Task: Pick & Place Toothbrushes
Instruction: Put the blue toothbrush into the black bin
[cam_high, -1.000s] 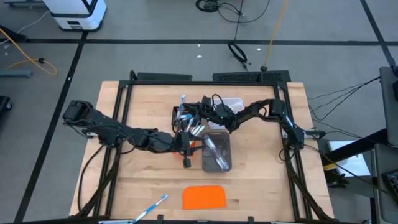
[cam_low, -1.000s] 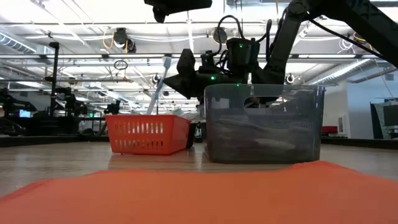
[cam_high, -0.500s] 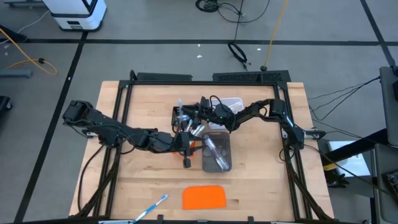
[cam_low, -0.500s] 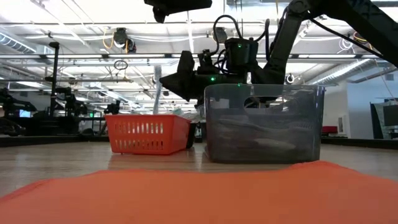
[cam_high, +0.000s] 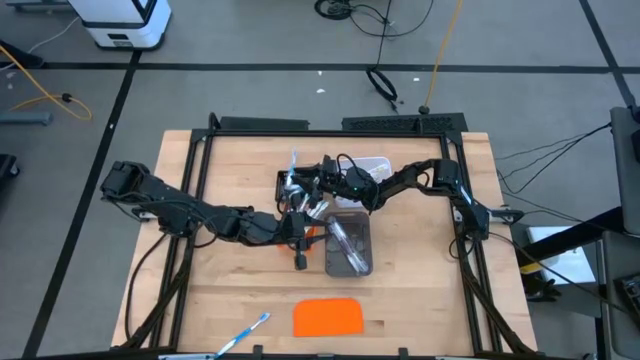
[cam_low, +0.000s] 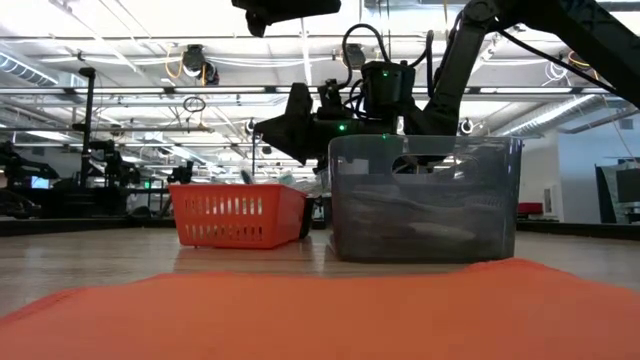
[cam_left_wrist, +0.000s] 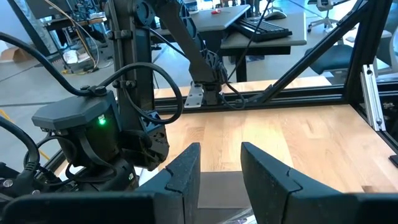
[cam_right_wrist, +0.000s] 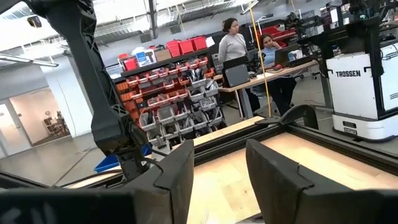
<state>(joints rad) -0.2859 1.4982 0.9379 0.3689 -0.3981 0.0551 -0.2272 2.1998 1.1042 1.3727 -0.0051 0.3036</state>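
My right gripper (cam_high: 298, 183) hangs open over the small trays at the table's middle, with nothing between its fingers (cam_right_wrist: 273, 174). Just beyond it a thin blue-and-white toothbrush (cam_high: 293, 160) lies slanted, and its pale tip (cam_low: 245, 178) shows above the orange basket (cam_low: 238, 215); what it rests on is hidden. My left gripper (cam_high: 303, 218) stands open beside it, over the orange basket, and is empty in the left wrist view (cam_left_wrist: 221, 177). The grey bin (cam_high: 349, 246) holds several pale toothbrushes. A blue toothbrush (cam_high: 243, 336) lies flat near the table's front edge.
A flat orange slab (cam_high: 328, 318) lies near the front edge, right of the blue toothbrush. A pale tray (cam_high: 376, 165) sits behind the grey bin under the right arm. A black frame (cam_high: 335, 124) runs along the table's far edge. One person stands and one sits at a desk in the room beyond (cam_right_wrist: 233, 43).
My right gripper has opened and let go of the toothbrush that it held by its upper part. The toothbrush stood tilted, then upright, and has now dropped behind the orange basket, with only its tip showing above the rim. My left gripper has kept still.
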